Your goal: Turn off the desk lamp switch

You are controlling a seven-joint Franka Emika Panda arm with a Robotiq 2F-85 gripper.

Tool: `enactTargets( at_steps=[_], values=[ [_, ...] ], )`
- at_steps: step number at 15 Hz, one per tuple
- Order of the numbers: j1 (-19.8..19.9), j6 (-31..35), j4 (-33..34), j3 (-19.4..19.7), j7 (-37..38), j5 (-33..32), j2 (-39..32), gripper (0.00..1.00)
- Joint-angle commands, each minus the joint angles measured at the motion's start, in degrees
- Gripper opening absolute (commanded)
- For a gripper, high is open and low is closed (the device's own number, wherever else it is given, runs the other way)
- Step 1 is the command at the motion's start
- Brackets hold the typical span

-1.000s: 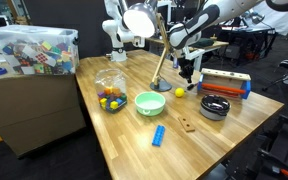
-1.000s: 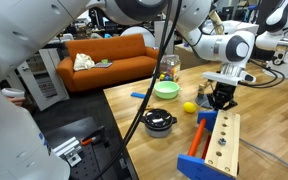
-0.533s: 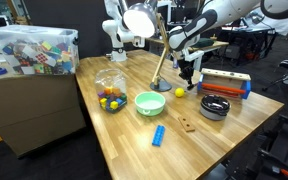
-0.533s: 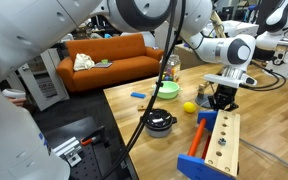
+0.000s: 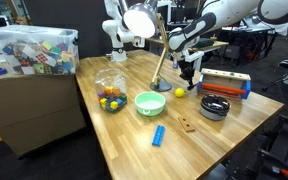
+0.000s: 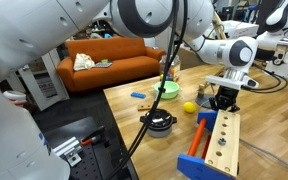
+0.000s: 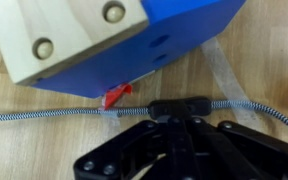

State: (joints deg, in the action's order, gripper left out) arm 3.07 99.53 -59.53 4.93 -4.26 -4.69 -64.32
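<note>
Desk lamp [image 5: 138, 21]: stands on the table [image 5: 134, 135], well apart from the blue-and-wood block [image 5: 225, 84], with the yellow ball [image 5: 180, 92] lying between its base and the block. The dome underside shows bright white, so the lamp is probably lit.
Switch [image 7: 179, 105]: a black inline piece on the braided cord [image 7: 44, 115], lying on the table just beside the block, near a small red tag [image 7: 117, 95].
Step in hand: lining up on the switch. The gripper [image 5: 189, 76] is low over the table just beside the block.
Jaws: the gripper [image 7: 174, 122] has them together, holding nothing. The tip sits at the edge of the switch; whether it touches cannot be told.
Next move: probably a short straight press onto the switch button, centred so the cord does not slide sideways.
</note>
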Motion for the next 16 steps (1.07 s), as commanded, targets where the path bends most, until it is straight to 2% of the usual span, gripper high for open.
enactTargets(
  at_steps=[1,8,16],
  values=[
    [0.4,-3.2,4.1,-0.3,0.0,-0.7,-2.3,0.00],
    [1.0,-4.8,5.9,-0.9,0.6,0.5,-3.5,0.00],
    [3.8,-3.7,3.1,-0.9,2.9,7.4,-1.5,0.00]
  ],
)
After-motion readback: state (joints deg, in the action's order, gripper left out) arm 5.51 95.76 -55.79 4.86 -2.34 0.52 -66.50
